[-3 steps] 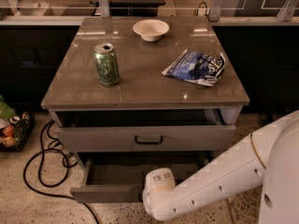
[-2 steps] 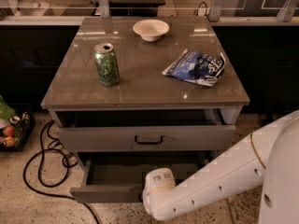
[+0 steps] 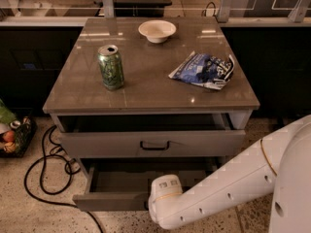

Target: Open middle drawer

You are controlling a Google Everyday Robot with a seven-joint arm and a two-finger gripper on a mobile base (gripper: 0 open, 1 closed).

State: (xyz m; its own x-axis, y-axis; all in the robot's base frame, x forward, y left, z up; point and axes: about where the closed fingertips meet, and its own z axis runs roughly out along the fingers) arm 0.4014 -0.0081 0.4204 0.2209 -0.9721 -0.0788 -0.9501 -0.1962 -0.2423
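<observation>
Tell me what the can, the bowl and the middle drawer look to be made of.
Can: probably aluminium, green print, shiny silver lid. Bowl: white, smooth, faintly glossy; ceramic or plastic, unclear which. Middle drawer: matte grey, even colour; painted metal or laminate, unclear. The gripper sits at its front edge, mostly hidden behind the white wrist.

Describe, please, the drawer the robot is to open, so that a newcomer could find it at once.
Under the brown-topped grey cabinet, look below the upper grey drawer with the black loop handle. The wide grey middle drawer juts out furthest, its inside showing, with the robot's white gripper at its front edge.
</observation>
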